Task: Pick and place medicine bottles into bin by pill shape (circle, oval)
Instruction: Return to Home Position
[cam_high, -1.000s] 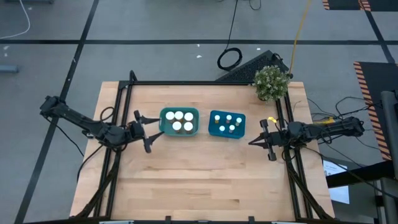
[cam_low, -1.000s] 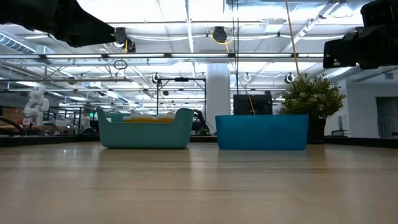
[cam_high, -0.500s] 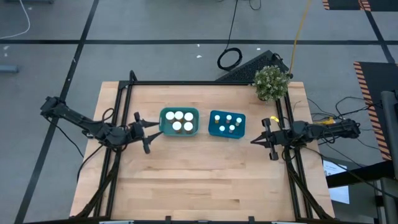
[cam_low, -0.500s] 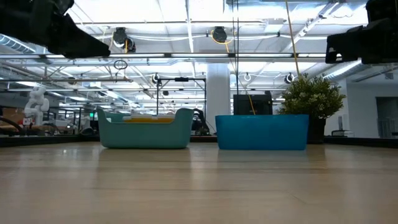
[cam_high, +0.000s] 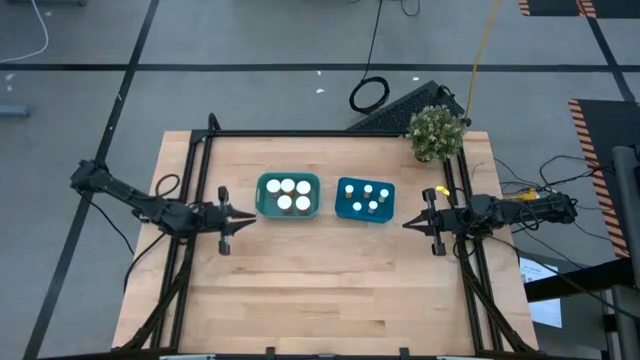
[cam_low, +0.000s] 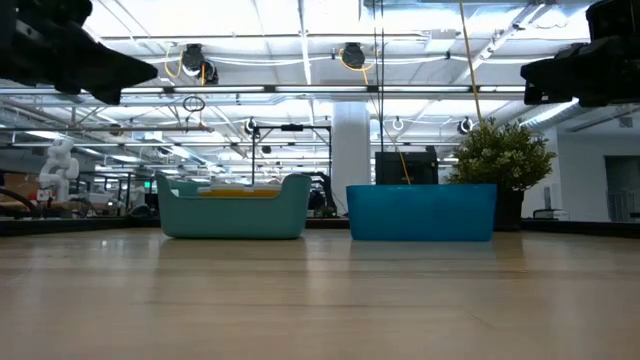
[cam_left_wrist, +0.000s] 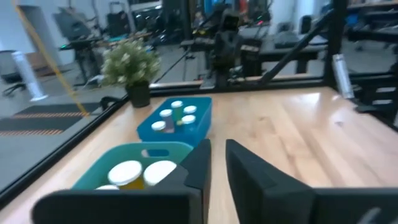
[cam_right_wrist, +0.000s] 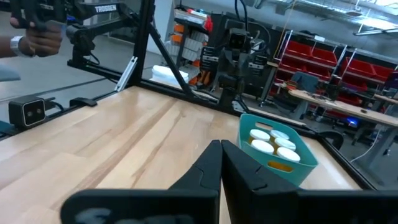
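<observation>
The medicine bottles (cam_high: 288, 193) are all inside bins; about five big white-capped ones sit in the teal bin (cam_high: 264, 208), and about five small ones (cam_high: 369, 198) sit in the blue bin (cam_high: 343, 212) just beside it at 3 o'clock; I see no bottle on the bare table (cam_high: 320, 290). The bottles stand upright, so from above each one is just a round white dot with no long side.

From the teal bin, the left gripper (cam_high: 228, 216) is near at 9 o'clock, a little toward 8; its tips point at the bin; its two fingers (cam_left_wrist: 202, 163) are pinched nearly together and hold nothing. From the blue bin, the right gripper (cam_high: 420, 222) is near at 3 o'clock, a little toward 4, pointing back at that bin; its fingers (cam_right_wrist: 211, 163) are pressed together and hold nothing too.

So the left arm is nearer the big bottles and the right arm is nearer the small ones; I think the sorting is done, since nothing is left to pick up.

A potted plant (cam_high: 437, 132) stands at the table's far right corner.
</observation>
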